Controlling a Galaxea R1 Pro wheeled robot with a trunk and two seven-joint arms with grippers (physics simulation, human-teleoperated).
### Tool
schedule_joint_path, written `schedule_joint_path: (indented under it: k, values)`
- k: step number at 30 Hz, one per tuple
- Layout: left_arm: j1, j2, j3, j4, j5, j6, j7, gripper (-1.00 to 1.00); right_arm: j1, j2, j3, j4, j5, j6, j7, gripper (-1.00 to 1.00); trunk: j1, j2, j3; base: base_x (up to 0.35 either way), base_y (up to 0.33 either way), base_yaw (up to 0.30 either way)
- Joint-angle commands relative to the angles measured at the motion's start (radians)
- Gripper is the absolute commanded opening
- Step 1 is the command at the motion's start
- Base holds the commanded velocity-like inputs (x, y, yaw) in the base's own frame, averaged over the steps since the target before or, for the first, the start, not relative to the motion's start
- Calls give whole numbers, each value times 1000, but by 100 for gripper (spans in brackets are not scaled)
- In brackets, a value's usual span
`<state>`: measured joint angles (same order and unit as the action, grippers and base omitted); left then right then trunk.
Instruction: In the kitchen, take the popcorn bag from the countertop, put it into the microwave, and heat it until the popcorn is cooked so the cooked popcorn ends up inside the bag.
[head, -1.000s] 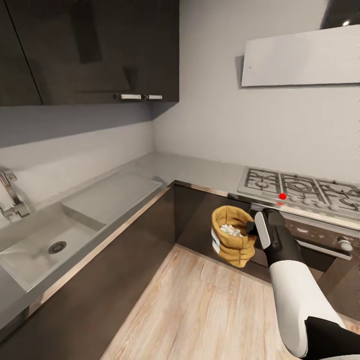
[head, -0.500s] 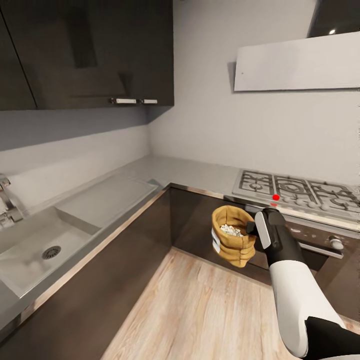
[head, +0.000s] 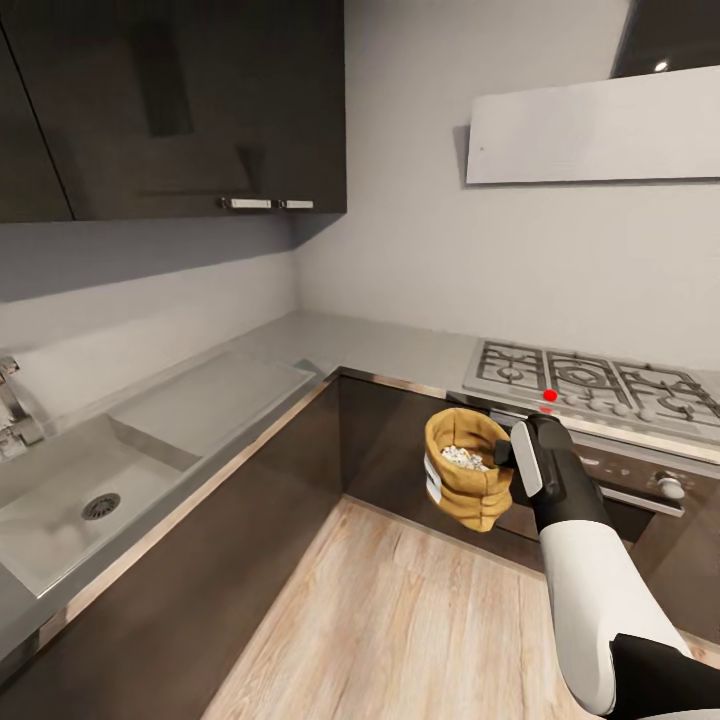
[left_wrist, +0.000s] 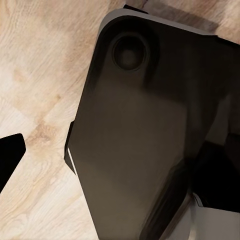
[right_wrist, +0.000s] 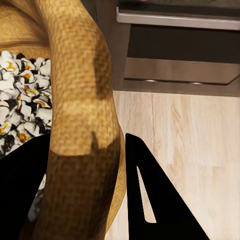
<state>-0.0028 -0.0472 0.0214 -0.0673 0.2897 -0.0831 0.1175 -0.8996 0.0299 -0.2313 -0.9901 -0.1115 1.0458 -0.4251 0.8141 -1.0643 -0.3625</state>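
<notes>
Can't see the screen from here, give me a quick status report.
Right gripper clamped on popcorn bag rim, bag off the countertop, popcorn inside. Left gripper state unclear. Microwave not sighted.

The popcorn bag looks like coarse woven tan cloth, matt and creased; its weave shows clearly in the right wrist view. The bench is smooth grey with a soft sheen. The cabinet fronts are dark and glossy. The floor is pale grained wood. The hob is brushed metal.
</notes>
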Motion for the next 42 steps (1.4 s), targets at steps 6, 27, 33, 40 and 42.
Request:
schedule_joint_path:
  k: [6,27,33,40,42]
  values:
    - [0,0,2,0,3,-3,2,100,-1,3,-2,13,0,1,-11,-100,0,-1,-1,0,0,-20]
    - [0,0,2,0,3,-3,2,100,-1,-10,-9,8,-10,1,-7,-100,0,-1,-1,0,0,-278]
    - [0,0,2,0,3,-3,2,100,-1,-46,-83,2,-83,1,-1,-100,0,-1,-1,0,0,-295]
    - [0,0,2,0,3,-3,2,100,-1,-108,-100,0,-89,1,0,-100,0,-1,-1,0,0,-295]
    - [0,0,2,0,3,-3,2,100,-1,-117,-101,-1,-88,1,-2,-100,0,-1,-1,0,0,-295]
